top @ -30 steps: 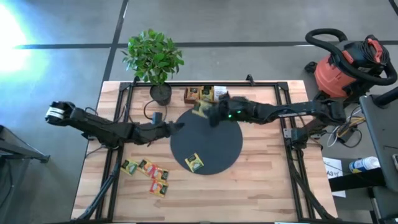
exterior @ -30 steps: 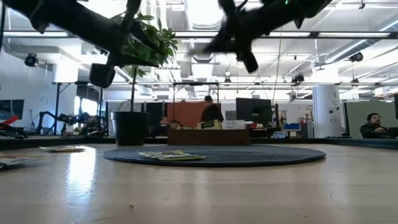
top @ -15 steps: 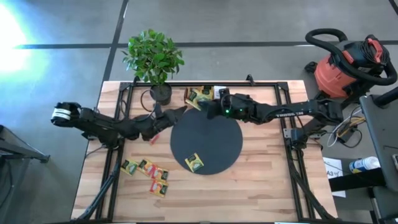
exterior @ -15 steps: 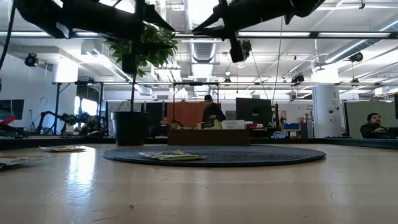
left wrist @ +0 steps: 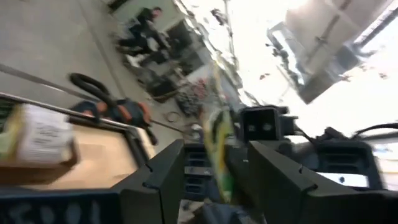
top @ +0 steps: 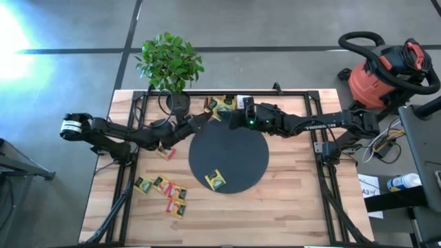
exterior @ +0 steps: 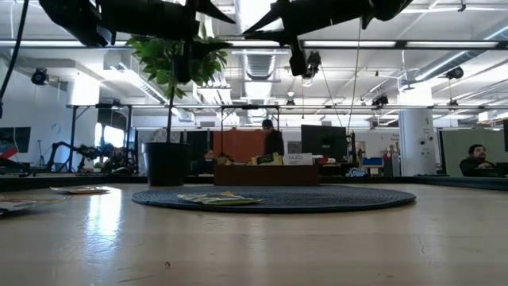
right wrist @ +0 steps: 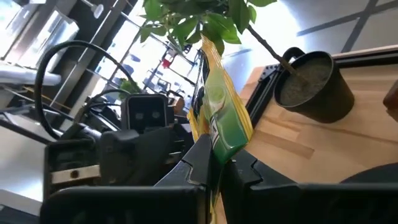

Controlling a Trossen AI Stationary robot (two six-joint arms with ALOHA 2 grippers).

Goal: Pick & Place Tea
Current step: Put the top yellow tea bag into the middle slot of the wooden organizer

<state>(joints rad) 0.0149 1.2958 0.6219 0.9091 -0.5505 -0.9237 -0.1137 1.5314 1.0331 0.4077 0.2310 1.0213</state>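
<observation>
The tea shows as small flat sachets. My right gripper (top: pixel 224 118) is shut on a green-and-yellow sachet (right wrist: pixel 217 102) above the far left rim of the black disc (top: pixel 238 148). My left gripper (top: pixel 204 119) is open and meets it tip to tip. Its fingers stand on either side of that sachet (left wrist: pixel 221 152), which shows edge-on, with a gap on both sides. Another green-yellow sachet (top: pixel 216 180) lies flat on the disc's near part. Several sachets (top: pixel 164 191) lie on the table near its left front, and an orange-red sachet (top: pixel 166 153) lies under the left arm. My right gripper pinches the green-and-yellow sachet by its lower end (right wrist: pixel 222 148) between the two fingers. The fingers come level from the table's right side. The sachet is lifted clear of the table and stands out past the fingertips, on edge, toward my left gripper.
A brown wooden tray (top: pixel 223 105) with more sachets sits at the far edge behind the grippers. A potted plant (top: pixel 172 65) stands at the far left, its pot (top: pixel 178 103) close to my left arm. A black frame (top: pixel 138 110) runs along the table's edges. People sit in the room beyond.
My left gripper has swung from over the disc's left rim toward the far edge and up to my right gripper, ending with its fingers around the held sachet. My right gripper has shifted slightly toward the far edge with the sachet.
</observation>
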